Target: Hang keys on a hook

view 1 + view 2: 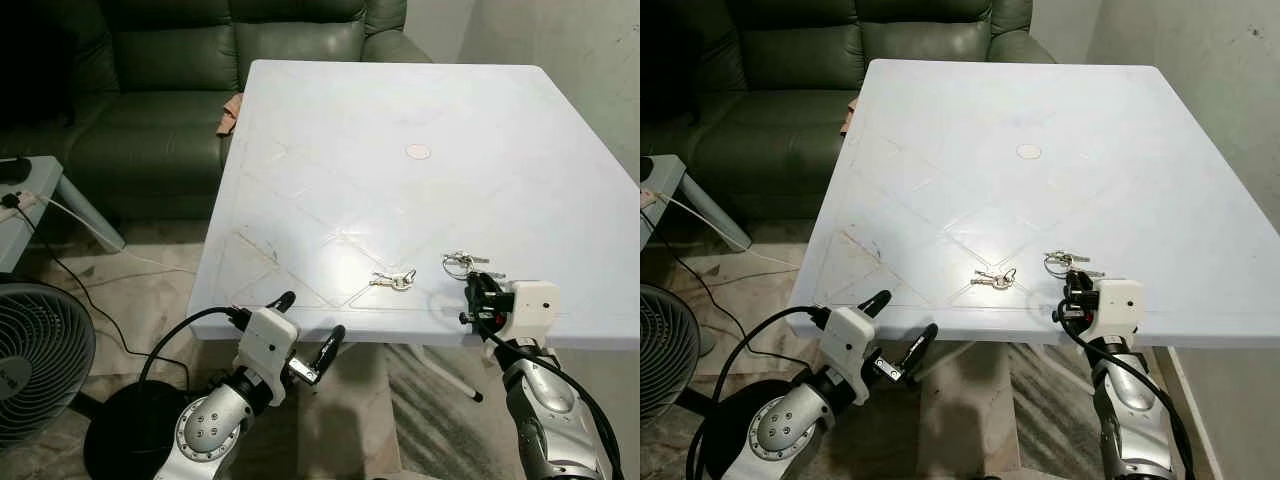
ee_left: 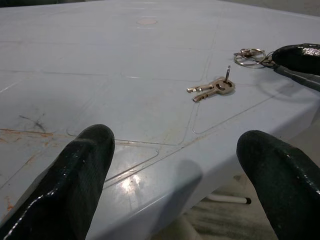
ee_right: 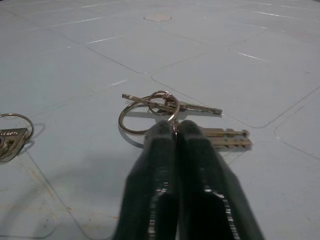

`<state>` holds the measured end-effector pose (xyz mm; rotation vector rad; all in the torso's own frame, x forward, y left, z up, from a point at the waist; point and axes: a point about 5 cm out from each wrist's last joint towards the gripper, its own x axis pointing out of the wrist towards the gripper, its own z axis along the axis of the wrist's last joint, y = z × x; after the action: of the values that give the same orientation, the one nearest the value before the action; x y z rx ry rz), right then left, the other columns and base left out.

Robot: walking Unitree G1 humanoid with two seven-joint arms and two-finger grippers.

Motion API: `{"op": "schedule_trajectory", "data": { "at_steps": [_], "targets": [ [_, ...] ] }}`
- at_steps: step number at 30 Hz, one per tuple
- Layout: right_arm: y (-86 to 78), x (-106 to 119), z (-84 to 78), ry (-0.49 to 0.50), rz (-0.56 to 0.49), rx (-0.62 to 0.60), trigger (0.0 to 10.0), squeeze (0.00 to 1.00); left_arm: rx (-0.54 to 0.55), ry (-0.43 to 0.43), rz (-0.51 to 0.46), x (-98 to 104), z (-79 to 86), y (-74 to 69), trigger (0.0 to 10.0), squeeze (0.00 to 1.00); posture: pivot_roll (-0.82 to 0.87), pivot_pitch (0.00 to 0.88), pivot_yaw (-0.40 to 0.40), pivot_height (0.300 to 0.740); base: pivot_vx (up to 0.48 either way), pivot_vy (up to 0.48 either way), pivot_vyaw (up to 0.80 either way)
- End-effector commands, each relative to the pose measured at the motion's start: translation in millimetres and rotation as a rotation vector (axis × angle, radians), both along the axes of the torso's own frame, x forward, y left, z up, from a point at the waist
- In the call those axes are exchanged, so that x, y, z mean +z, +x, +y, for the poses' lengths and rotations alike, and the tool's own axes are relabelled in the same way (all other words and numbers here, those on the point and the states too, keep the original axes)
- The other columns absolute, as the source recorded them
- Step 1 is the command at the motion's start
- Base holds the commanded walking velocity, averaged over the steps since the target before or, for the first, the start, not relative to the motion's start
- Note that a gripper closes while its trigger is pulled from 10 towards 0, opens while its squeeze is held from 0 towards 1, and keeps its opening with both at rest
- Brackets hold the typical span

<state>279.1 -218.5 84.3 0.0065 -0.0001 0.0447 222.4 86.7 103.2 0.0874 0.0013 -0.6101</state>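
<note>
Three sets of keys lie near the front edge of the white table point(image 1: 400, 120). The bunch on a large ring point(image 1: 462, 263) is at the right. A smaller pair of keys point(image 1: 397, 280) lies just to its left. My right gripper point(image 1: 471, 282) reaches over the table edge, shut, and its fingertips point(image 3: 175, 131) pinch the third set, which lies against the large ring point(image 3: 145, 117); the bunch still rests on the table. My left gripper point(image 1: 312, 316) hangs open at the front edge, with both fingers point(image 2: 75, 175) wide apart and the small key pair point(image 2: 215, 88) ahead of it.
A dark green sofa point(image 1: 170, 90) stands behind the table at the left. A fan point(image 1: 35, 350), a small side table point(image 1: 30, 205) and cables are on the floor to the left. A wall point(image 1: 590, 60) runs along the right.
</note>
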Motion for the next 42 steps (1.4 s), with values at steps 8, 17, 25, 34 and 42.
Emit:
{"op": "schedule_trajectory", "data": {
  "at_steps": [8, 17, 25, 34, 42],
  "targets": [
    [-3.0, -3, -4.1, 0.003, 0.007, -0.016, 0.0, 0.00, -0.012, 0.009, -0.009, 2, -1.4, -0.6, 10.0, 0.00, 0.03, 0.126, 0.003, 0.740, 0.000, 0.000, 0.00],
    [2.5, 15, -4.2, 0.046, -0.075, -0.022, 0.0, 0.00, -0.010, 0.009, -0.013, 2, -1.5, 0.5, 10.0, 0.00, 0.03, 0.118, 0.002, 0.740, 0.000, 0.000, 0.00],
    [14.9, 52, -2.8, 0.095, -0.208, -0.029, 0.9, 0.00, 0.001, 0.011, -0.028, 4, -0.8, 4.6, 10.0, 0.00, 0.03, 0.104, 0.001, 0.740, 0.000, 0.000, 0.00],
    [26.6, 95, 1.2, 0.111, -0.335, 0.002, 10.0, 0.00, 0.062, -0.017, -0.051, 10, 5.9, 18.0, 10.0, 0.00, 0.03, 0.078, -0.003, 0.740, 0.000, 0.000, 0.00],
    [20.4, 106, 4.2, 0.104, -0.374, 0.023, 10.0, 0.00, 0.187, -0.037, -0.087, 17, 31.5, 36.3, 10.0, 0.00, 0.02, 0.055, -0.007, 0.740, 0.000, 0.000, 0.00]
  ]
}}
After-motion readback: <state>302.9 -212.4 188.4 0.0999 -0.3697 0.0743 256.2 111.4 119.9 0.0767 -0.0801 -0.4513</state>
